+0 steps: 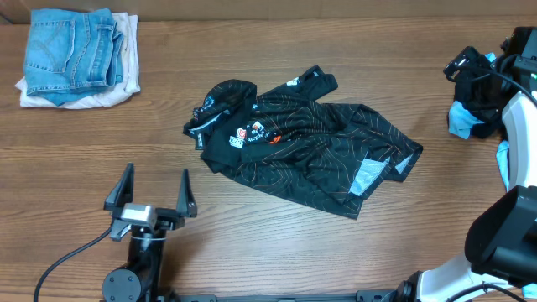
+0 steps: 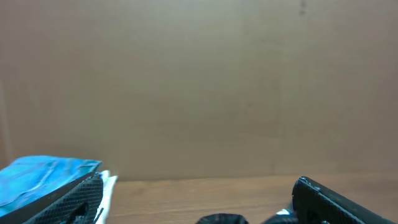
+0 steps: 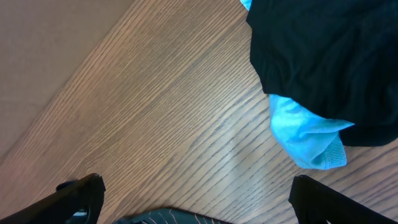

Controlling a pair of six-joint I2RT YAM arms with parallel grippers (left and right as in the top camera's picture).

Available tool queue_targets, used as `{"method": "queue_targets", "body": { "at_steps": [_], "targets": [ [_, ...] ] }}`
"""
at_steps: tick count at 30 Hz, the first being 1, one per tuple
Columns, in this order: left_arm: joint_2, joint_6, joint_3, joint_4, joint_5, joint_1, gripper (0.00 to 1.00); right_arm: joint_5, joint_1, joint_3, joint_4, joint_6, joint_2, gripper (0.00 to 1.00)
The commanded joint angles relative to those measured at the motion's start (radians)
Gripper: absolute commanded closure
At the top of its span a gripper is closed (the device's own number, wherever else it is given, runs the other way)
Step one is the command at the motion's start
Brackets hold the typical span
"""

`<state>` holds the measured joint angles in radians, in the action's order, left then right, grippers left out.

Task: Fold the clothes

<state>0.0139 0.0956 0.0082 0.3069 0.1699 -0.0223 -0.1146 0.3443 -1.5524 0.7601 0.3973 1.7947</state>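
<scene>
The black jersey [image 1: 302, 138] lies crumpled in the middle of the table, with thin contour lines, colourful logos and pale blue sleeve patches. Its edge [image 3: 168, 218] shows at the bottom of the right wrist view. A black-and-light-blue garment [image 1: 468, 117] [image 3: 323, 74] is bunched at the right edge, beside my right arm [image 1: 522, 126]. My left gripper [image 1: 156, 191] [image 2: 199, 202] stands open and empty near the front left, well short of the jersey. My right gripper [image 3: 196, 183] hangs open over bare wood between the two garments, holding nothing.
Folded blue jeans [image 1: 71, 46] [image 2: 43, 174] rest on a white cloth [image 1: 101, 94] at the back left corner. The wooden table [image 1: 101, 151] shows bare wood at the left and front. A plain brown wall [image 2: 199, 81] stands behind it.
</scene>
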Motion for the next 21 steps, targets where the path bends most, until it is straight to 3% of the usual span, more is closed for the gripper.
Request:
{"method": "queue_targets", "body": {
  "at_steps": [1, 5, 9, 13, 17, 19, 21],
  "targets": [
    [0.038, -0.003, 0.028, -0.001, 0.092, -0.007, 0.0, 0.009, 0.0, -0.02, -0.003, 0.008, 0.003, 0.0],
    [0.179, -0.023, 0.15, -0.072, 0.094, -0.007, 0.0, 0.009, 0.0, -0.02, -0.003, 0.007, 0.003, 0.0],
    [0.473, -0.09, 0.388, -0.223, 0.165, -0.007, 0.0, 0.009, 0.0, -0.02, -0.003, 0.008, 0.003, 0.0],
    [0.795, -0.163, 0.671, -0.379, 0.46, -0.007, 0.0, 0.009, 0.0, -0.02, -0.003, 0.008, 0.003, 0.0],
    [1.044, -0.168, 0.834, -0.36, 0.724, -0.003, 0.0, 0.009, 0.0, -0.02, -0.003, 0.008, 0.003, 0.0],
    [1.134, -0.188, 0.895, -0.373, 0.726, 0.023, 0.0, 0.009, 0.0, -0.02, -0.003, 0.007, 0.003, 0.0],
    [1.211, -0.195, 0.958, -0.438, 0.603, 0.072, 0.0, 0.009, 0.0, -0.02, -0.003, 0.008, 0.003, 0.0]
  ]
}}
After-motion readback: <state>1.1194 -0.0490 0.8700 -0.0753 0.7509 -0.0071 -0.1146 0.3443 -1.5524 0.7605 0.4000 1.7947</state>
